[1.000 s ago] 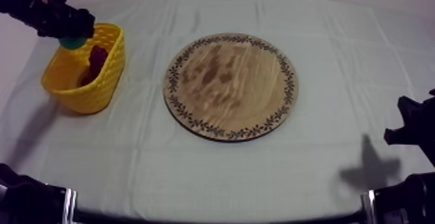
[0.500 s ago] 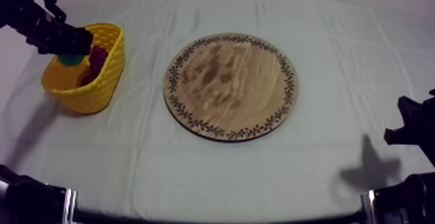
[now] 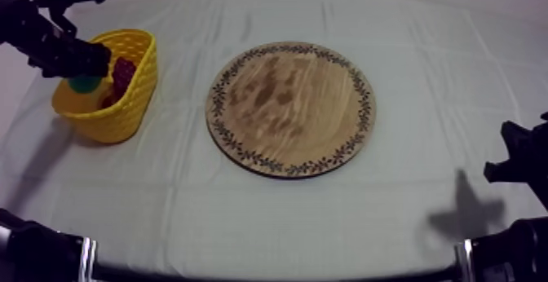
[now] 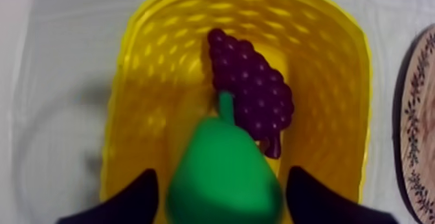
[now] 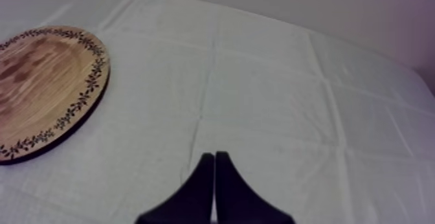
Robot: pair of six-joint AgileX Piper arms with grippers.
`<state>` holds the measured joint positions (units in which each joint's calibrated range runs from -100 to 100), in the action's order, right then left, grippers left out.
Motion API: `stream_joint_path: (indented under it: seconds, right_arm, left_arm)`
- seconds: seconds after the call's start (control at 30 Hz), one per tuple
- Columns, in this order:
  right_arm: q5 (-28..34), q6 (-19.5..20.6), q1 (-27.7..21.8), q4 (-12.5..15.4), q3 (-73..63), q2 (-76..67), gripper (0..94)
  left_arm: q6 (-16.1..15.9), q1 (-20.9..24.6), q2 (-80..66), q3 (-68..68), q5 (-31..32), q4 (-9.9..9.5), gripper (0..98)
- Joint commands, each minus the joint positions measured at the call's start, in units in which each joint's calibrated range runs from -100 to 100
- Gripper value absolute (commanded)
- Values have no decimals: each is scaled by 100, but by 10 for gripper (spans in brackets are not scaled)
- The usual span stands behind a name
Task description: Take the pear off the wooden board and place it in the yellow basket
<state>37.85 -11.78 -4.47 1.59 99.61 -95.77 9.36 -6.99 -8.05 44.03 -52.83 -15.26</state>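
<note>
Between the fingers of the left hand [image 4: 222, 175] the pear [image 4: 220, 165] is being released, now lowered into the yellow basket [image 4: 145, 78] beside the grapes [image 4: 252, 90], well off the wooden board [image 3: 289, 110]; letting go should finish it. Meanwhile the right hand [image 5: 213, 158] idles, pressed together.

Top view: high, slanting down over the whole tabletop [image 3: 269, 220]. Left wrist view: close, straight down into the basket [image 4: 149, 65]. Right wrist view: low across the tabletop. All share the board [image 3: 289, 108].

It is a robot lab bench: a cloth-covered table [image 3: 269, 228], with black arm parts [image 3: 37, 248] at seven and five o'clock. Toy grapes [image 4: 256, 90] lie in a yellow basket [image 3: 130, 110] at ten o'clock.
</note>
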Motion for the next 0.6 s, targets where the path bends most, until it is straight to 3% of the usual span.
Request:
stream_joint_path:
  seconds: [0.0, 0.13, 0.33, 0.47, 0.57]
  right_arm:
    - [-3, -1, 3, 0, 5, 1, 5]
    - [-3, 2, 3, 0, 5, 1, 5]
    - [-3, 1, 3, 0, 5, 1, 5]
    - [-3, 0, 3, 0, 5, 1, 5]
    - [-3, 0, 3, 0, 5, 1, 5]
  left_arm:
    - [37, 20, -21, -3, -3, 8, 881]
    - [79, 48, -75, -57, -7, 9, 941]
    - [183, 105, -244, -112, 115, -9, 940]
    - [374, 156, -516, -223, 238, -87, 871]
    - [569, 274, -846, -299, 553, -155, 729]
